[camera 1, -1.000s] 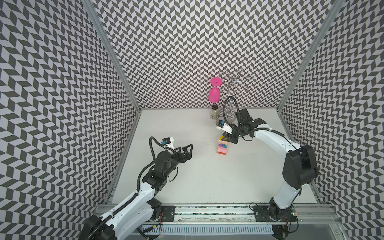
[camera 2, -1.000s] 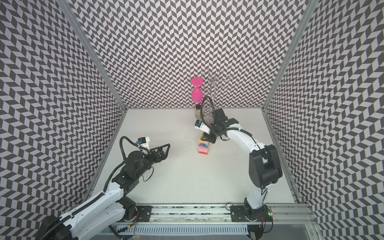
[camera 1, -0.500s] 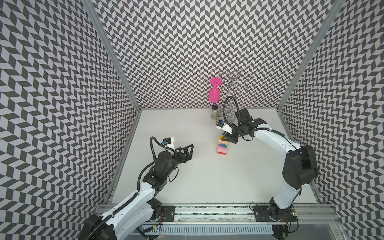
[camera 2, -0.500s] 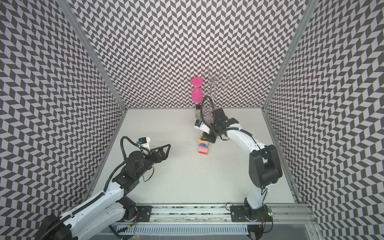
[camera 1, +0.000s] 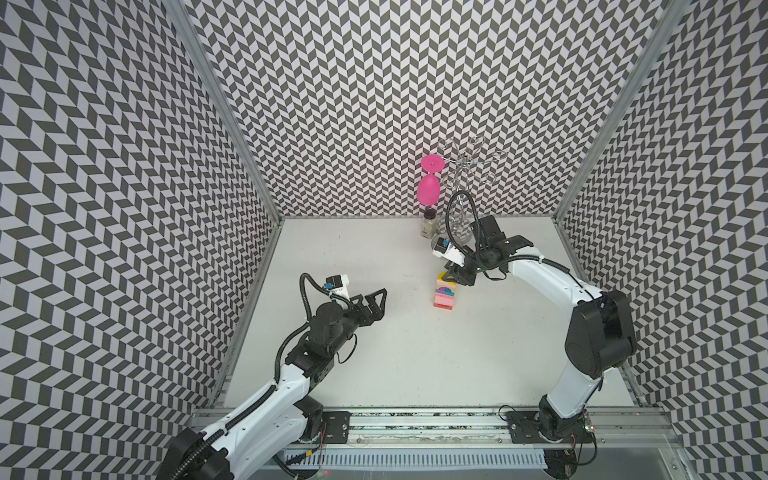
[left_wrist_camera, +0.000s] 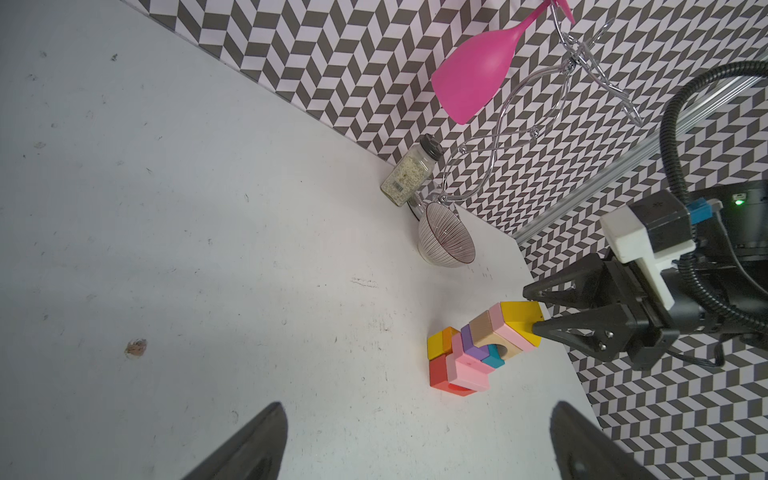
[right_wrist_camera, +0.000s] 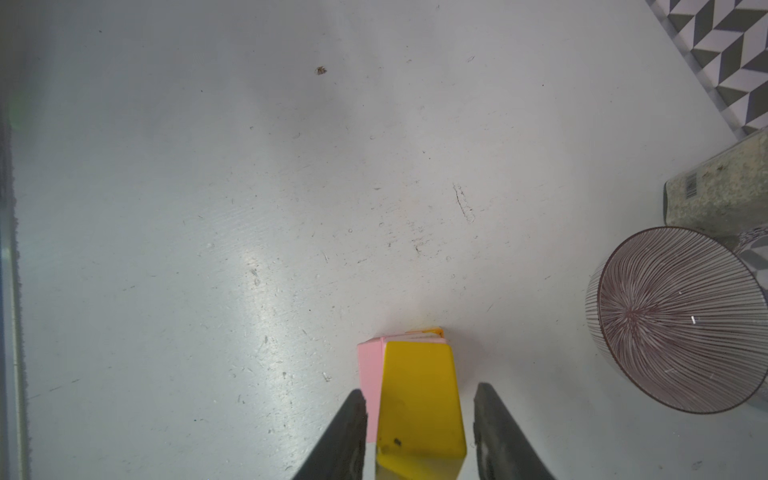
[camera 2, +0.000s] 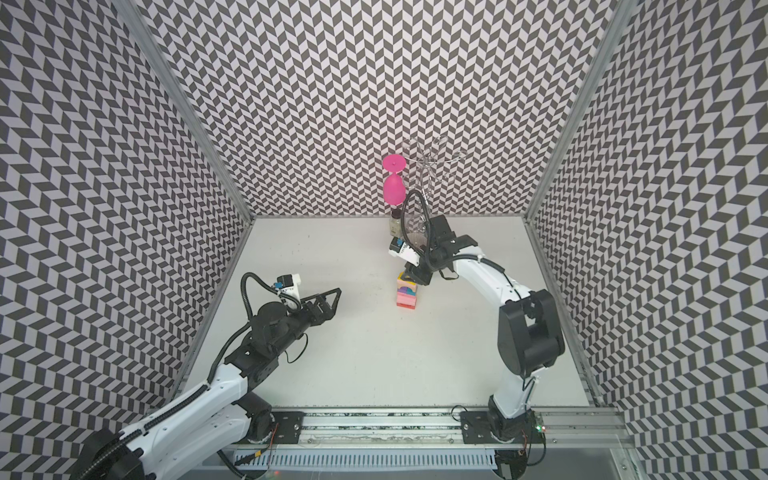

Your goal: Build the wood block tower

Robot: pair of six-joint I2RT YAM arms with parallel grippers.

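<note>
The wood block tower [camera 1: 444, 291] [camera 2: 407, 291] stands at mid-table: red and orange at the base, pink slabs, purple, teal and a plain wood arch above [left_wrist_camera: 478, 349]. A yellow block [right_wrist_camera: 419, 407] [left_wrist_camera: 519, 316] lies on top. My right gripper [camera 1: 451, 277] [camera 2: 409, 277] [right_wrist_camera: 419, 390] straddles that yellow block from above, open, with a narrow gap on each side. My left gripper [camera 1: 380, 303] [camera 2: 336, 297] [left_wrist_camera: 419, 405] hovers wide open and empty, left of the tower and pointing toward it.
Behind the tower stand a ribbed glass bowl [left_wrist_camera: 446, 241] [right_wrist_camera: 681, 320], a spice jar [camera 1: 429, 224] and a wire rack [camera 1: 465, 183] with a pink goblet [camera 1: 429, 189] hanging upside down. Patterned walls close three sides.
The right jaws have parted from the yellow block, which stays on top of the tower. Neither arm has shifted noticeably.
</note>
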